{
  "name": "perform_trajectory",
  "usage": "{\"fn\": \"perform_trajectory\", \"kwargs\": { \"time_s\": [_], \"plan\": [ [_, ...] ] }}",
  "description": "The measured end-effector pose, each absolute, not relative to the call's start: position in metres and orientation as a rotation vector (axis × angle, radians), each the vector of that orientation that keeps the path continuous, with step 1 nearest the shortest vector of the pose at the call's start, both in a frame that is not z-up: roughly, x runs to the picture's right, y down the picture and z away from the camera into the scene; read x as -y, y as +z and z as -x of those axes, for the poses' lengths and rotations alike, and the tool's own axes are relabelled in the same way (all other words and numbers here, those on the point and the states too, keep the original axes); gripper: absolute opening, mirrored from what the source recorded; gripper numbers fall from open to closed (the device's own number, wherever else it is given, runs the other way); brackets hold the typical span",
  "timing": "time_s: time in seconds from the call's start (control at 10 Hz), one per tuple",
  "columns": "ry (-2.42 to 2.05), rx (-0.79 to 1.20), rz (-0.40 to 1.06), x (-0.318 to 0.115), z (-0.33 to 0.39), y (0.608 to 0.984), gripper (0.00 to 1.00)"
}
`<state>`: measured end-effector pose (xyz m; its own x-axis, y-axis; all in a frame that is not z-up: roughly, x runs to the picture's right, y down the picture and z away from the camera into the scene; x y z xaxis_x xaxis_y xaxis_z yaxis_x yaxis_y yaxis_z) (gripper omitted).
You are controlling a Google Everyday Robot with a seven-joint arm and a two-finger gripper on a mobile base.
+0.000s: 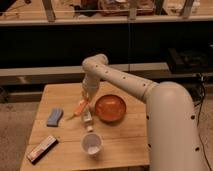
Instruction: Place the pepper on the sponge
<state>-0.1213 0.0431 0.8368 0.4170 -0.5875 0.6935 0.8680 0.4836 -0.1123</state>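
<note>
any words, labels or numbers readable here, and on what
None can be read.
dark bar: any print is too blurred to read.
cup, bowl, sponge: no markings visible.
gripper, at the pepper between sponge and bowl: no label visible.

Warm, dim indoor light falls from above on the pale wooden desk (120, 145), the brightest surface. The dark shelving (60, 47) beyond its far edge sinks near black. The gripper (85, 106) hangs over the desk's middle, evenly lit below the white robot arm (170, 125), which shows a soft sheen.
</note>
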Motion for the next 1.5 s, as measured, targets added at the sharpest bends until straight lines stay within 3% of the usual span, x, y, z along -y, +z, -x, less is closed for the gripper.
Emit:
{"fn": "perform_trajectory", "kwargs": {
  "time_s": [0.1,0.5,1.5],
  "plan": [
    [-0.975,0.653,0.498,-0.041,0.140,0.835,0.00],
    [-1.012,0.692,0.480,-0.048,0.200,0.826,0.00],
    [-1.044,0.676,0.433,-0.059,0.207,0.825,0.00]
  ]
}}
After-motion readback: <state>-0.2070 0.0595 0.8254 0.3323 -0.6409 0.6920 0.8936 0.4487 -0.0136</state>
